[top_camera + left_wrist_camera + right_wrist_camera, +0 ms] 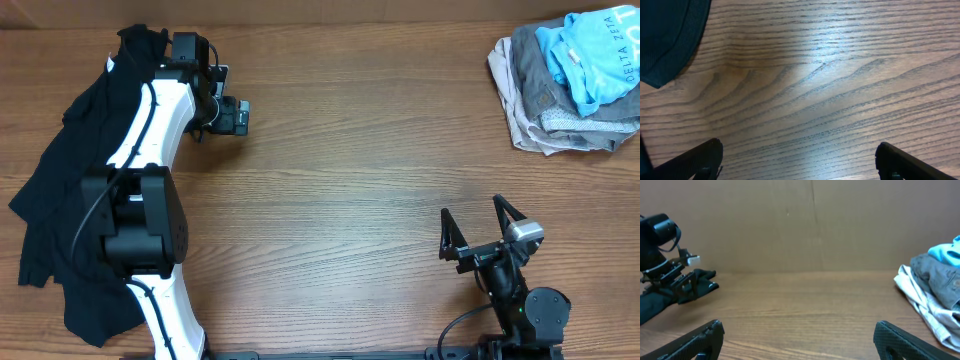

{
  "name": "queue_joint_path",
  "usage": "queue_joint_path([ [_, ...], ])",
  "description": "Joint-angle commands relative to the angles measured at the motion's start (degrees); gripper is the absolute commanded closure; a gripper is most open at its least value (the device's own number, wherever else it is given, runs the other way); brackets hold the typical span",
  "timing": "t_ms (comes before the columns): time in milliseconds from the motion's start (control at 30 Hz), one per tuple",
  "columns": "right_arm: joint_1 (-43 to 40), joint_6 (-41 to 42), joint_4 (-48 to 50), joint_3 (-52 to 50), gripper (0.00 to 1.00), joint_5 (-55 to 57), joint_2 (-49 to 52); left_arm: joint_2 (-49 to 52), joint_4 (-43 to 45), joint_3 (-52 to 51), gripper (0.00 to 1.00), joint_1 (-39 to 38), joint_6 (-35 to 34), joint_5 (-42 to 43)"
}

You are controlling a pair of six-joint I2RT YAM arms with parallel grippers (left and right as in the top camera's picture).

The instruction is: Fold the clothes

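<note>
Overhead: the left arm [148,215], white with a black elbow housing, rises closest to the lens and runs up the table's left side. Beneath and beside it lies a black T-shirt [55,200], crumpled and spread along the left edge of the wooden table [350,150]. At the near right edge sits the right gripper [470,207], its jaws spread wide with nothing between them. In the far right corner, well apart from both arms, is a heap of clothes: a light blue T-shirt [600,50] with white lettering on top, and grey and pale garments [540,115] under it. Left wrist view: the left gripper [799,155] shows two dark fingertips at the bottom corners, jaws wide, with only bare wood between them. A fold of the black shirt fills the upper left corner, clear of the fingers. Right wrist view: its own two fingertips stand far apart over bare wood. The left arm's wrist hangs at the far left by the black fabric, and the heap is at the right edge, blue on top.
</note>
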Motion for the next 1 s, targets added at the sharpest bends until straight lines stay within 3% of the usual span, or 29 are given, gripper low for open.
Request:
queue_joint_path([
  [0,-0.1,0.6,-0.5,-1.6,0.0,1.1,-0.7,-1.6,0.1,0.3,0.0,-0.3,-0.7,0.2],
  [967,-0.1,0.6,-0.5,-1.6,0.0,1.3,-0.7,-3.5,-0.1,0.3,0.0,0.0,-0.7,0.0],
])
